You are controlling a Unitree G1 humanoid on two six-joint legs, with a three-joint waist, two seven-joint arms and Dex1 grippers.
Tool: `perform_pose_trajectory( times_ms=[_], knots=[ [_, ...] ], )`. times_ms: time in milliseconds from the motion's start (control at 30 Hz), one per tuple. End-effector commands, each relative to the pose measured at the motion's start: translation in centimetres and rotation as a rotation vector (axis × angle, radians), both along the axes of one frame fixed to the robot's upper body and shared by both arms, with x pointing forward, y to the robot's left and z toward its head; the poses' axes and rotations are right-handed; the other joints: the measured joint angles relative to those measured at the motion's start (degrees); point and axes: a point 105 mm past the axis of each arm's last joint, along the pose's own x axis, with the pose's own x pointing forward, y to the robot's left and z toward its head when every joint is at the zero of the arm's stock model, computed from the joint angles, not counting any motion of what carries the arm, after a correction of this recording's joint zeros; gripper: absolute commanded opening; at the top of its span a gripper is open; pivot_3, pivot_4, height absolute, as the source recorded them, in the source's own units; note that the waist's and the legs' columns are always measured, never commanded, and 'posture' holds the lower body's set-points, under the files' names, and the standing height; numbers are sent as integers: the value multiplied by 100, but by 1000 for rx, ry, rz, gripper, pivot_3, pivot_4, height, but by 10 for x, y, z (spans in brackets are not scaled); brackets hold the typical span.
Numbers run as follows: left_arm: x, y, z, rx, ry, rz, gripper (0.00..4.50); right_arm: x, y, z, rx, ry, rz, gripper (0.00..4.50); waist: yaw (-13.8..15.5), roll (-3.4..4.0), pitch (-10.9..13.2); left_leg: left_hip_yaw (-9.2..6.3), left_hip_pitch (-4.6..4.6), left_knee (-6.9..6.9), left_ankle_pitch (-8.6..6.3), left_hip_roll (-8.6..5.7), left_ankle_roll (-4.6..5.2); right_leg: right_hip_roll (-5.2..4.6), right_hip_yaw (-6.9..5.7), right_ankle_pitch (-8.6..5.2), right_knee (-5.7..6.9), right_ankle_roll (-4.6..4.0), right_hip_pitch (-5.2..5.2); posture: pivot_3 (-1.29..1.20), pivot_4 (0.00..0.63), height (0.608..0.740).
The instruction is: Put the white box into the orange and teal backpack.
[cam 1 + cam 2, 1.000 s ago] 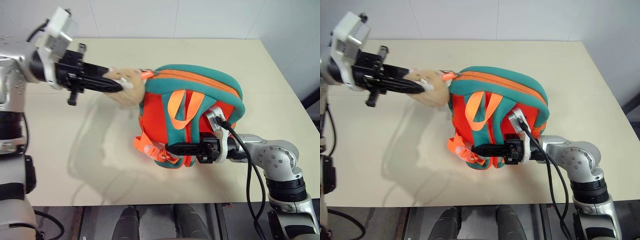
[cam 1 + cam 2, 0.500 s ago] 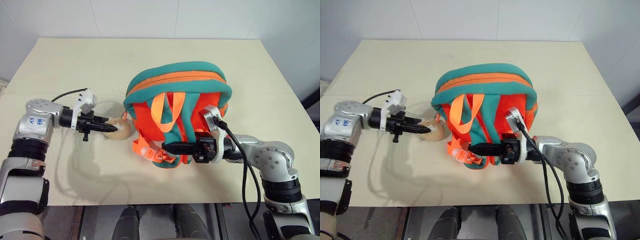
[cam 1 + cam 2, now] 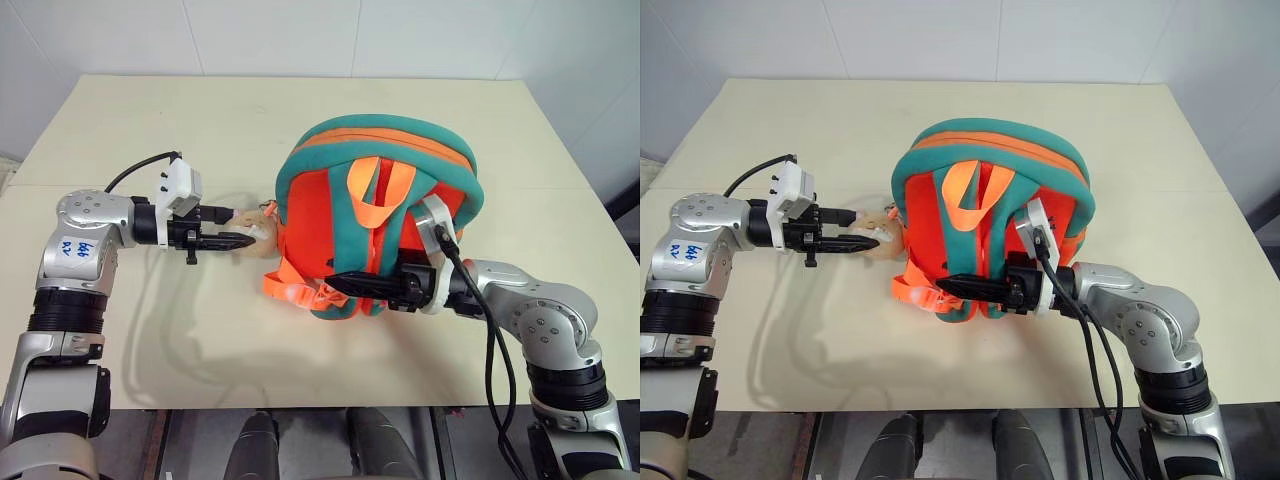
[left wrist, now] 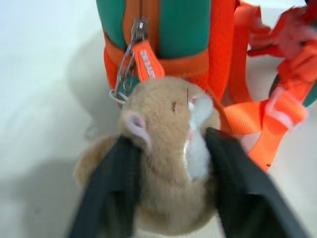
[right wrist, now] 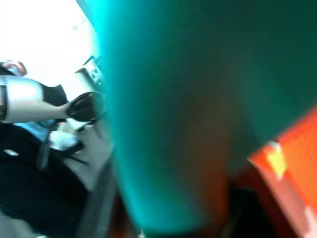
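lettering on zipper tab (image 4: 147, 60) too blurred to read

The orange and teal backpack (image 3: 385, 215) stands upright mid-table, seemingly zipped, plush animal (image 4: 168, 148) alongside.

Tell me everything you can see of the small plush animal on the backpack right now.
The plush animal is small, tan and furry, with a white front patch, a pinkish ear and a dark eye. It lies on the table by the backpack, hitched by a metal clip to an orange zipper tab. The left gripper has one black finger on each side of it, both against the fur.
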Motion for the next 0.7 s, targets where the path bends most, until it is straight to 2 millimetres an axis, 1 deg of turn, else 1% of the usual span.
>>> perform_pose_trajectory(
  times_ms=[33,167,200,333,400,500,567,633,700],
  knots=[
    [-16,3,17,-36,-52,-35,3121,-5,-6,17,-31,-160,-26,2974,1,0,0,0,0,0,0,0,0,0,0,0,0,0,0,0,150,740],
    [-29,25,8,19,-7,0,4362,-11,-25,27,-101,-249,-64,4354,-22,1,1,1,2,-5,0,1,0,0,0,0,-2,-1,0,0,150,740],
    [-32,30,5,23,-1,7,4455,-10,-31,27,-124,-267,-91,4468,-14,1,1,1,2,-7,0,1,0,0,0,-1,-2,-2,-1,0,150,740],
    [-41,37,1,-7,-9,2,4455,-6,-60,24,-194,-266,-192,4468,23,0,0,1,4,-7,0,1,1,-2,0,-2,-8,-3,4,0,150,740],
    [-42,45,1,-56,-17,45,4455,-8,-74,19,-232,-273,-220,4468,54,0,1,1,2,-6,0,0,1,-3,-1,-1,-14,-3,7,0,150,740],
    [-49,52,-5,-70,-9,81,4455,-9,-104,13,-277,-301,-297,4468,79,0,1,3,2,-7,-1,0,1,-4,-1,-1,-19,-3,8,0,150,740],
    [-52,51,-9,-98,-5,92,4455,-5,-125,4,-303,-272,-347,4468,99,0,1,6,3,-7,-2,0,3,-6,0,-1,-20,-3,10,0,150,740],
    [-53,49,-13,-148,-16,107,4455,-1,-140,-8,-351,-281,-378,4468,104,-1,0,8,8,-5,-2,0,3,-6,1,-1,-21,-3,14,0,150,740],
    [-56,49,-31,-143,-2,116,4455,0,-151,-24,-428,-319,-382,4468,101,0,0,10,11,0,-2,0,3,-6,2,0,-19,-3,15,0,150,740]
  ],
)
